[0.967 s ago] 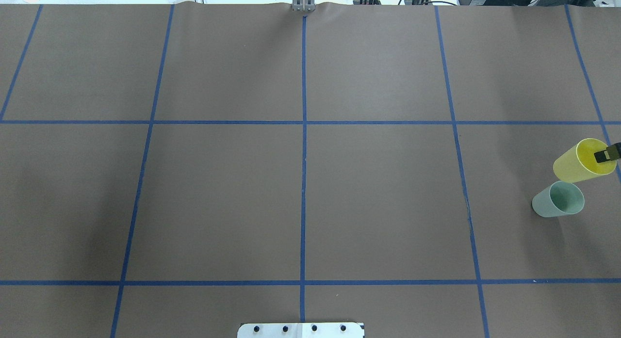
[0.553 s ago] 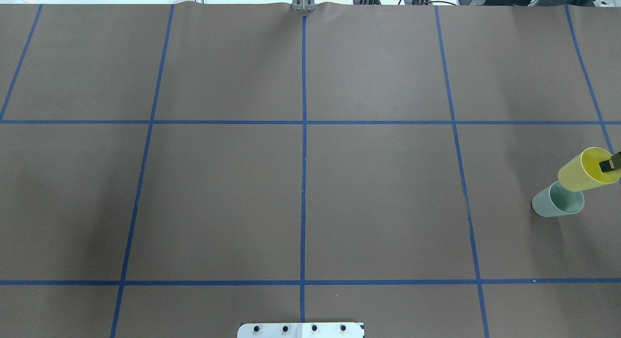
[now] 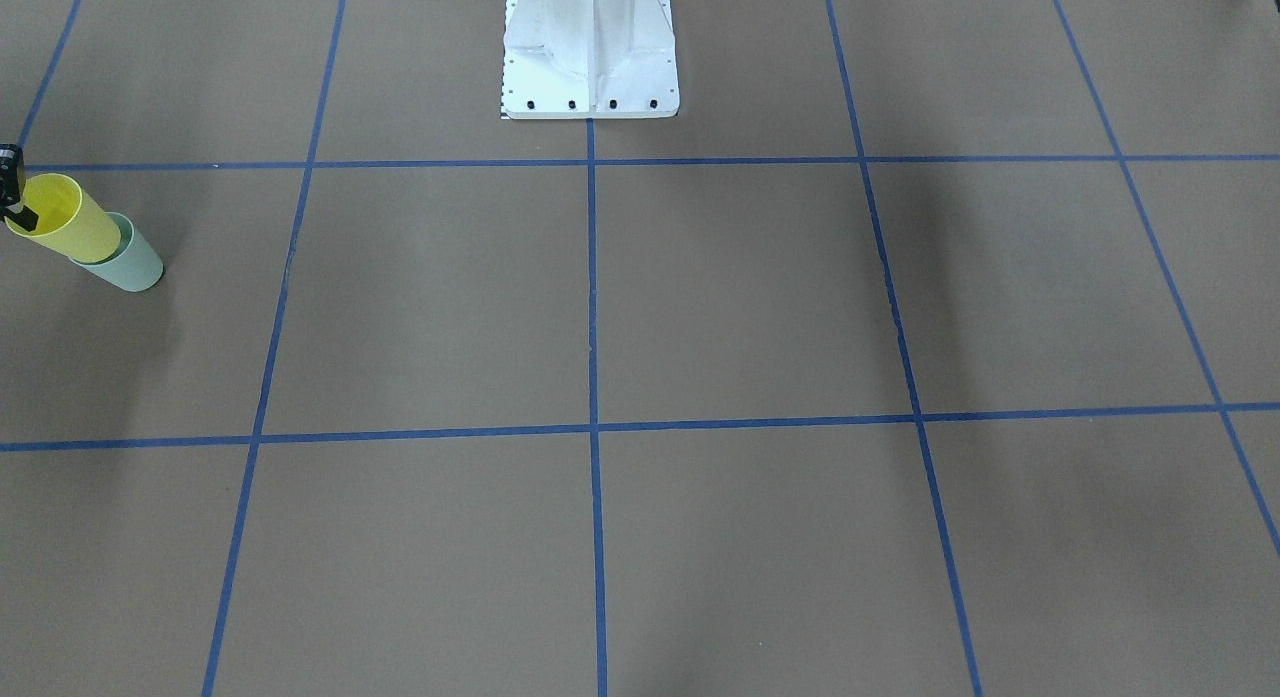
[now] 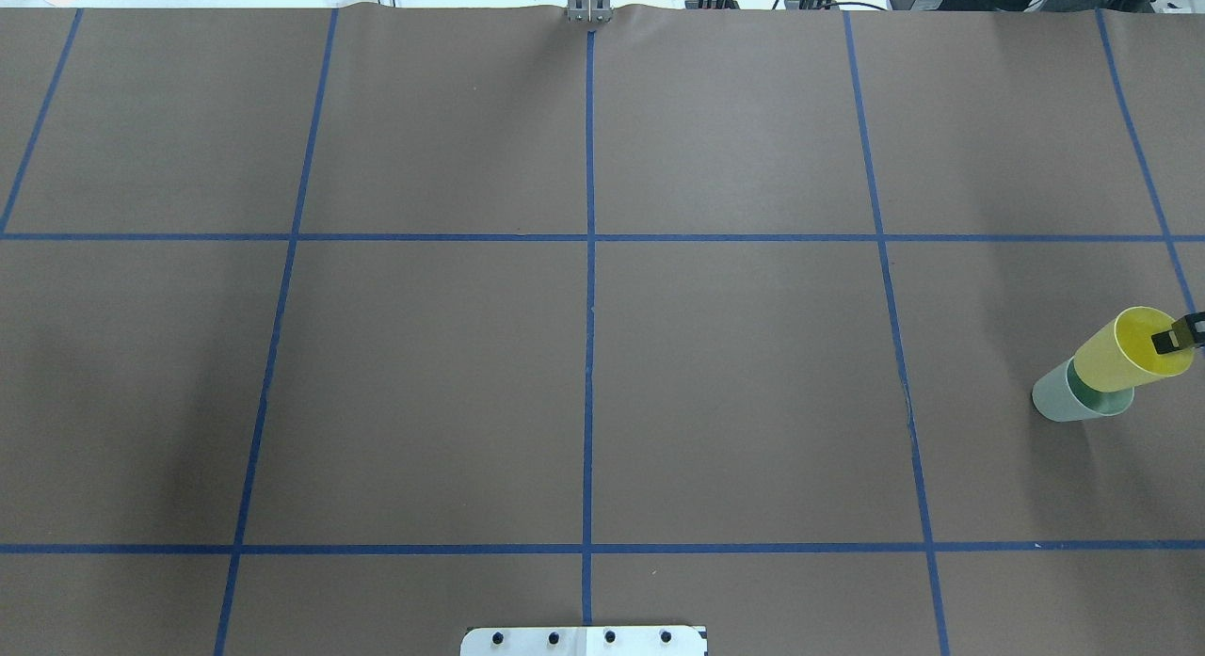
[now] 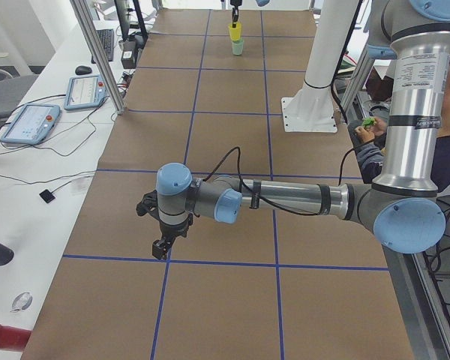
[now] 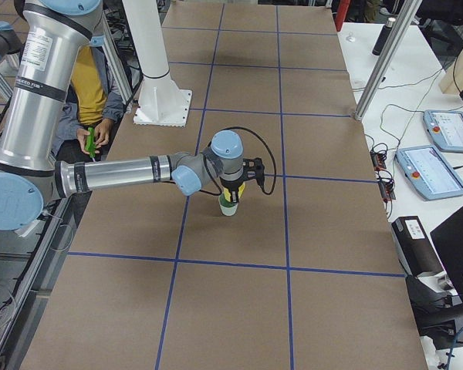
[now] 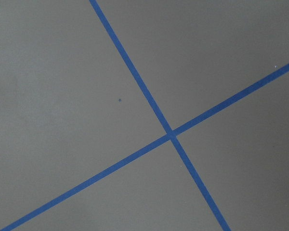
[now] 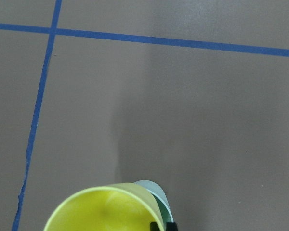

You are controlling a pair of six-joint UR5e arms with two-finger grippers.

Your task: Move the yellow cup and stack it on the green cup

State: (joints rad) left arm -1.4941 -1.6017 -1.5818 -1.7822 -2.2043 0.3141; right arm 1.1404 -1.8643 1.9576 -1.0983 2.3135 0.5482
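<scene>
The yellow cup (image 4: 1120, 357) hangs tilted from my right gripper (image 4: 1182, 335), which is shut on its rim with one finger inside the mouth. Its base hangs just over the mouth of the green cup (image 4: 1059, 402), which stands upright on the brown paper on the table's right side. The front-facing view shows the yellow cup (image 3: 62, 225) held just over the green cup (image 3: 132, 265). The right wrist view shows the yellow mouth (image 8: 101, 211) with the green rim (image 8: 153, 189) behind it. My left gripper (image 5: 160, 246) hovers low over bare table far from the cups; I cannot tell whether it is open or shut.
Blue tape lines (image 4: 589, 261) divide the brown paper into squares. The robot's white base plate (image 4: 584, 640) is at the near edge. The table's right edge runs well clear of the cups. Tablets and cables (image 6: 436, 146) lie on a side bench.
My right gripper has carried the yellow cup nearer and down. The cup hung apart from the green cup before; its base now hangs just over the green cup's mouth.
</scene>
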